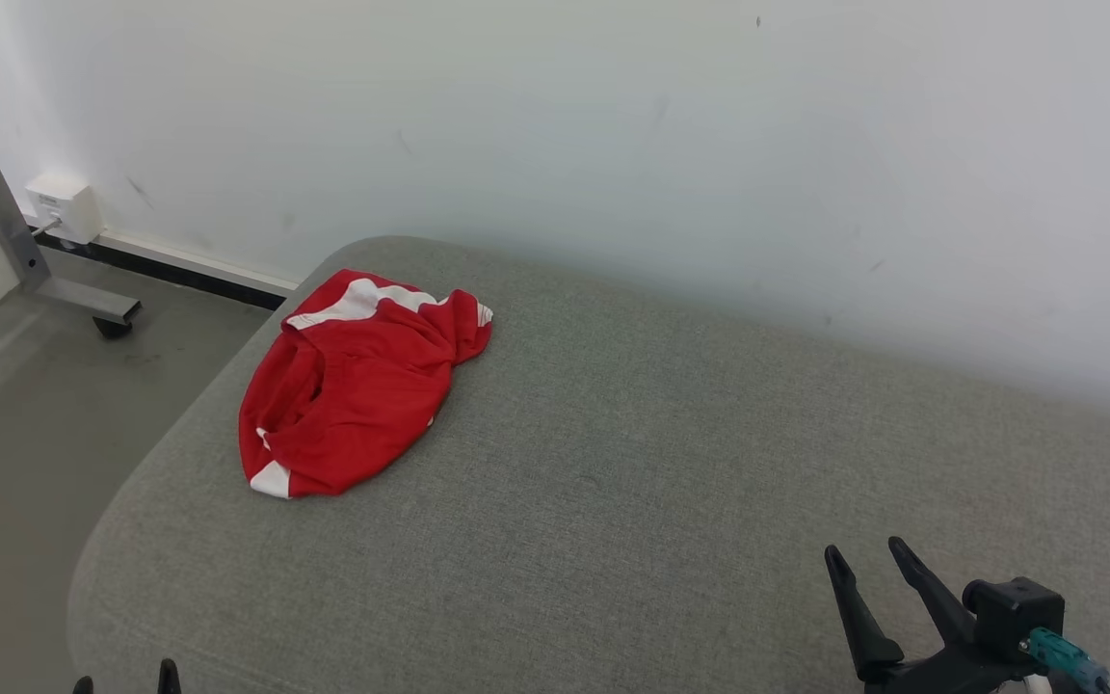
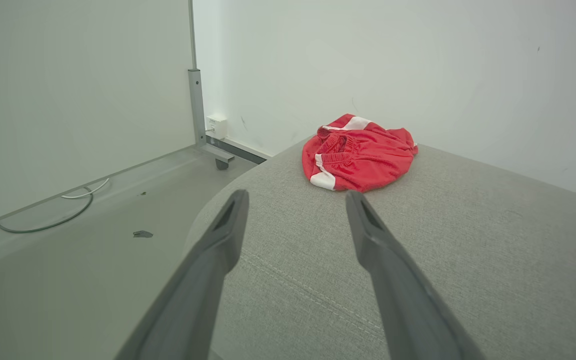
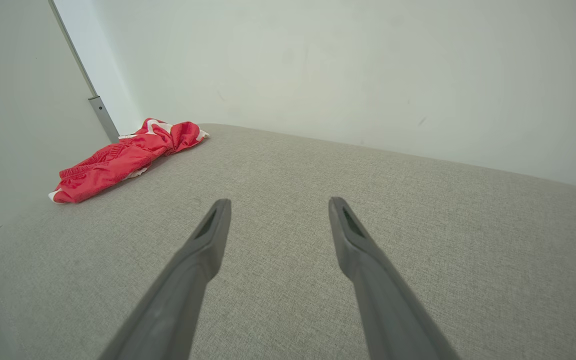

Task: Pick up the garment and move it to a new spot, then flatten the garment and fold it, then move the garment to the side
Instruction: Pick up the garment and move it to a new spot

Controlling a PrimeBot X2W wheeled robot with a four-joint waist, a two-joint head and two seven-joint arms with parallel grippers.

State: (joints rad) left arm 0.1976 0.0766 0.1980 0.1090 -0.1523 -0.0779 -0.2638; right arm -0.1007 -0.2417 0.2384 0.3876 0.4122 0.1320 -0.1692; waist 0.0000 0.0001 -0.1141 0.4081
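Garment (image 1: 362, 381) lies well ahead of left pincer (image 2: 295, 197) and right pincer (image 3: 276, 202), both spread, empty.

Ahead of your left gripper (image 2: 296, 196), the garment (image 2: 358, 157) is thin red cloth with white panels, faintly shiny and ribbed at the gathered waistband. It lies on a cushion (image 2: 468, 250) covered in coarse, matt grey woven fabric with a stitched seam. The fingers (image 2: 218, 240) of this and your right gripper (image 3: 277, 202) look like smooth matt dark plastic, while left of the left gripper the post (image 2: 197, 107) is dull brushed metal and the floor (image 2: 93, 260) smooth.
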